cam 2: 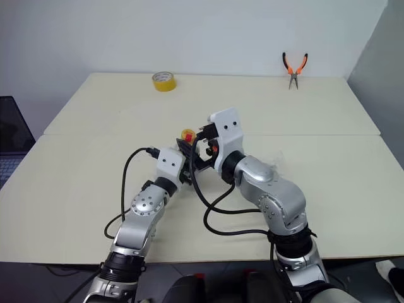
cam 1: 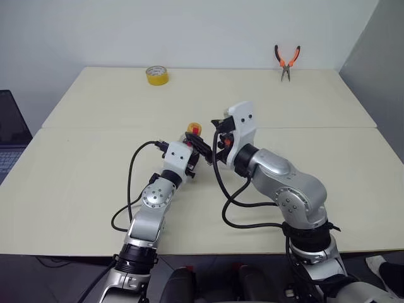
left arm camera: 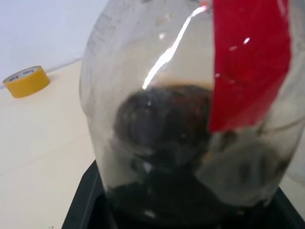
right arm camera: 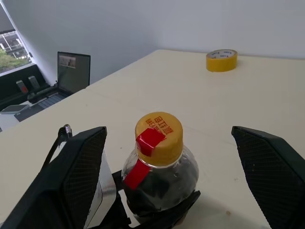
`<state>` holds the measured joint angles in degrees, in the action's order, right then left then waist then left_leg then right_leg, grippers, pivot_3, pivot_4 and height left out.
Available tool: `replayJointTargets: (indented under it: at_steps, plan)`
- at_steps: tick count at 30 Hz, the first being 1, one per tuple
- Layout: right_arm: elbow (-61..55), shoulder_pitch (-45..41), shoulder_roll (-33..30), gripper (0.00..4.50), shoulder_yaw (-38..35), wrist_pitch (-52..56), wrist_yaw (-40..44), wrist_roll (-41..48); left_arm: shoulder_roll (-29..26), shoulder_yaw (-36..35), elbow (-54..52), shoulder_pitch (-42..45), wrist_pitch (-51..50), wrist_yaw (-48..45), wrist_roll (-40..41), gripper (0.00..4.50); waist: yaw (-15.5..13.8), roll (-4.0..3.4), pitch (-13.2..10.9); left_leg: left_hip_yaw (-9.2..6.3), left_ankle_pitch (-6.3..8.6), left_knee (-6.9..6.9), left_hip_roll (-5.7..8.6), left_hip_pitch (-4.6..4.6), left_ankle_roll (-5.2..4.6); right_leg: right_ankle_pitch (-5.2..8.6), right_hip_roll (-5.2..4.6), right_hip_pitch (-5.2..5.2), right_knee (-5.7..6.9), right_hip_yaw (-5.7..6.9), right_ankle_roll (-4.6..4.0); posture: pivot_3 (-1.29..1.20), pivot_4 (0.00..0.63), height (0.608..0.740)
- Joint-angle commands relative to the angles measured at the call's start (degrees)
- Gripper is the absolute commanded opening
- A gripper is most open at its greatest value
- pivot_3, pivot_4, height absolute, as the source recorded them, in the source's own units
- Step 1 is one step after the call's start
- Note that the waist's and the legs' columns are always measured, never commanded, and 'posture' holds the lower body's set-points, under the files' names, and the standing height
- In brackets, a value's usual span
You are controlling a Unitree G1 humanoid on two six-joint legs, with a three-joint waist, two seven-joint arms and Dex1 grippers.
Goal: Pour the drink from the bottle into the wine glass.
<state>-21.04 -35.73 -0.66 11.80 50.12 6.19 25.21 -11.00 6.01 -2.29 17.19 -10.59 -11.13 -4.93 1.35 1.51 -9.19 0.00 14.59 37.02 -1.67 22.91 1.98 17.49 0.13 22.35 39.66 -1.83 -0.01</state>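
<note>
Biggest risk: the wine glass cannot be made out with any certainty in these views, so a pour started from here could land on the table rather than in a bowl. Next risk: the yellow cap sits on the bottle with a red strip running down over its edge, apparently a seal; the right gripper will likely have to twist it off, and a loose hold below would let the bottle spin or tip. Smaller risk: the two wrists are crowded together mid-table, so cables and fingers could snag. Pose: left arm reaches forward, roughly level, its gripper closed about the bottle's lower body, black jaws pressed on the clear plastic, the dark drink pooled low inside. Right arm bends in from the right, wrist cocked, fingers spread wide, one each side of the cap, holding nothing. The bottle stands upright near the table's middle seam; tape roll and pliers lie well apart at the far edge.
</note>
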Motion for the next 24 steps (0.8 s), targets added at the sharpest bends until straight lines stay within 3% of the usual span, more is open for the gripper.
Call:
replayJointTargets:
  at_steps: [1,7,8,10,16,18,24]
  plan:
    - [0.5,-1.9,1.6,4.5,1.2,-2.2,0.6,-1.6,0.5,0.3,-1.7,1.2,2.2,0.8,-0.8,1.87,0.1,0.0,0.0,-0.01,0.0,0.0,-0.01,-0.01,0.0,0.0,0.0,0.0,0.0,0.01,0.0,0.0,0.15,0.74]
    - [2.4,-2.5,2.7,4.5,0.9,-3.6,1.1,-3.2,0.7,0.5,-2.0,1.1,2.5,1.0,-1.3,1.87,0.2,0.0,0.0,-0.02,0.0,-0.01,0.0,0.01,0.0,0.0,-0.01,0.0,-0.01,0.02,0.0,0.0,0.15,0.74]
    - [2.5,-2.5,2.9,4.32,0.8,-3.8,1.1,-3.4,0.7,0.5,-2.2,1.0,2.4,1.0,-1.3,1.87,0.2,0.0,0.0,-0.02,0.0,-0.01,0.0,0.01,0.0,0.0,-0.01,0.0,-0.01,0.02,0.0,0.0,0.15,0.74]
    - [2.6,-2.4,3.1,3.86,0.7,-3.9,1.3,-3.7,0.8,0.5,-2.4,0.8,2.4,1.1,-1.4,1.87,0.2,0.0,0.0,-0.02,0.0,-0.02,0.0,0.0,0.0,0.0,-0.01,0.0,-0.01,0.02,0.0,0.0,0.15,0.74]
    - [2.6,-1.9,3.7,1.75,0.2,-4.4,1.2,-4.5,1.1,0.4,-2.7,0.7,2.0,1.2,-1.6,1.87,0.2,0.0,0.0,-0.03,0.0,-0.02,-0.01,0.01,0.0,0.0,-0.01,0.0,-0.01,0.03,0.0,0.0,0.15,0.74]
    - [2.5,-1.8,4.0,1.27,-0.5,-4.9,1.2,-4.6,1.2,0.2,-2.8,0.6,1.7,1.3,-1.6,1.83,0.2,0.0,0.0,-0.02,0.0,-0.02,0.0,0.01,0.0,0.0,-0.01,0.0,-0.02,0.02,0.0,0.0,0.15,0.74]
    - [3.1,-1.2,2.2,1.27,-1.8,-6.9,5.3,-3.2,1.5,-0.2,-3.3,0.0,1.1,1.5,-1.4,1.31,0.2,0.0,0.0,-0.02,0.0,-0.03,0.0,0.01,0.0,0.0,-0.02,0.0,-0.04,0.03,0.0,0.0,0.15,0.74]
